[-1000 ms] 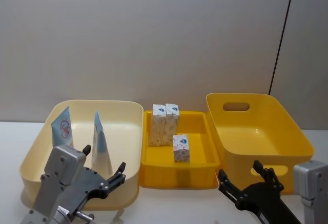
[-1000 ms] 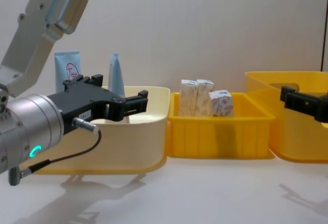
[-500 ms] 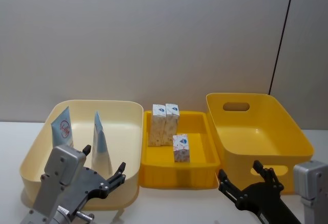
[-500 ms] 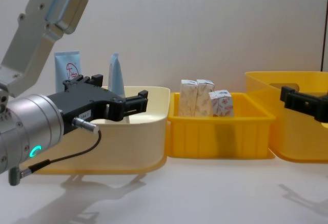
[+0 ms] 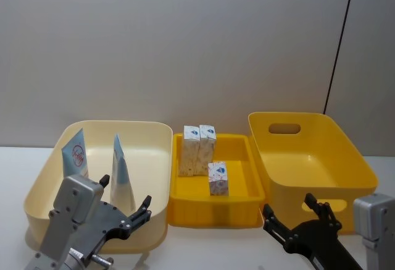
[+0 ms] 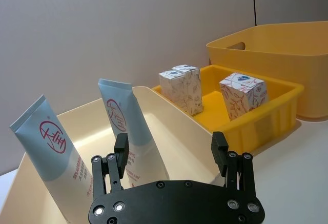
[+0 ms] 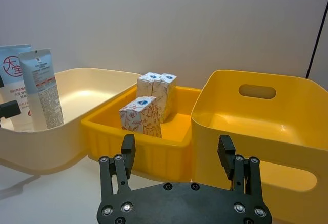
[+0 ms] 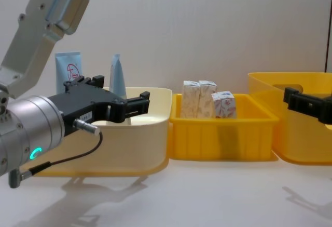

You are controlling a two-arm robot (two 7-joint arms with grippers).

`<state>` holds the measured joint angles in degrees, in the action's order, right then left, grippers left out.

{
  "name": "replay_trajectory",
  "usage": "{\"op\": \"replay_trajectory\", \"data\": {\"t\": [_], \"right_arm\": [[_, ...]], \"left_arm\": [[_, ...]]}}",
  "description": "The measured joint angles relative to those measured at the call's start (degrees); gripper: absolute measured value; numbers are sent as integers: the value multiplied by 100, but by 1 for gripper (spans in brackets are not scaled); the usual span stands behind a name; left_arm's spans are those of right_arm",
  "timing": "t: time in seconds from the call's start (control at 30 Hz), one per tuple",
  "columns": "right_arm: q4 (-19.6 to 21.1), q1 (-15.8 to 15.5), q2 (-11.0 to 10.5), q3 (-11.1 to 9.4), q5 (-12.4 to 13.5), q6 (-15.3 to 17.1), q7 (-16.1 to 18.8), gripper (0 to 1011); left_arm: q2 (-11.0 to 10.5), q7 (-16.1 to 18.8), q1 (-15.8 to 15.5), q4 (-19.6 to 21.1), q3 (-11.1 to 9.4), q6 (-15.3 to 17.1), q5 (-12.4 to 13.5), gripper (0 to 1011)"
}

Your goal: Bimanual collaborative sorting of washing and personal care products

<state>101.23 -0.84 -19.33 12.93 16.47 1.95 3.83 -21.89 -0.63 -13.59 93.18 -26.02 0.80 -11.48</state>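
Two pale-blue tubes (image 5: 75,152) (image 5: 121,170) stand leaning in the cream bin (image 5: 154,135) on the left. Three cream-white cartons sit in the small yellow tray (image 5: 213,211): two upright at the back (image 5: 191,149) (image 5: 207,148), one shorter in front (image 5: 217,178). My left gripper (image 5: 126,189) hovers open at the cream bin's near rim, nothing between its fingers; the left wrist view shows the tubes (image 6: 120,119) just beyond it. My right gripper (image 5: 288,204) is open in front of the large yellow bin (image 5: 345,159), holding nothing.
The three containers stand side by side across the white table, against a plain grey wall. The large yellow bin on the right has handle cut-outs (image 5: 284,128). Bare tabletop (image 8: 207,190) lies in front of the bins.
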Motion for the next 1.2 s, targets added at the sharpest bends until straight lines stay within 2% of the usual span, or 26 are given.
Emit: {"op": "replay_trajectory", "data": {"t": [0.2, 0.37, 0.57, 0.6, 0.7, 0.9, 1.2], "right_arm": [[35, -43, -77, -82, -6, -1, 14, 1001], [89, -141, -287, -298, -14, -51, 98, 1001], [108, -316, -675, -719, -17, -214, 279, 1001], [108, -316, -675, -719, -17, -214, 279, 1001], [60, -420, -916, -992, -21, -343, 401, 1001], [-61, -526, -1226, -1322, -16, -517, 614, 1001], [54, -586, -1330, -1472, 137, -402, 787, 1001]], "left_arm": [[0, 0, 0, 0, 0, 0, 0, 1003], [0, 0, 0, 0, 0, 0, 0, 1003], [0, 0, 0, 0, 0, 0, 0, 1003], [0, 0, 0, 0, 0, 0, 0, 1003], [0, 0, 0, 0, 0, 0, 0, 1003], [0, 0, 0, 0, 0, 0, 0, 1003], [0, 0, 0, 0, 0, 0, 0, 1003]]}}
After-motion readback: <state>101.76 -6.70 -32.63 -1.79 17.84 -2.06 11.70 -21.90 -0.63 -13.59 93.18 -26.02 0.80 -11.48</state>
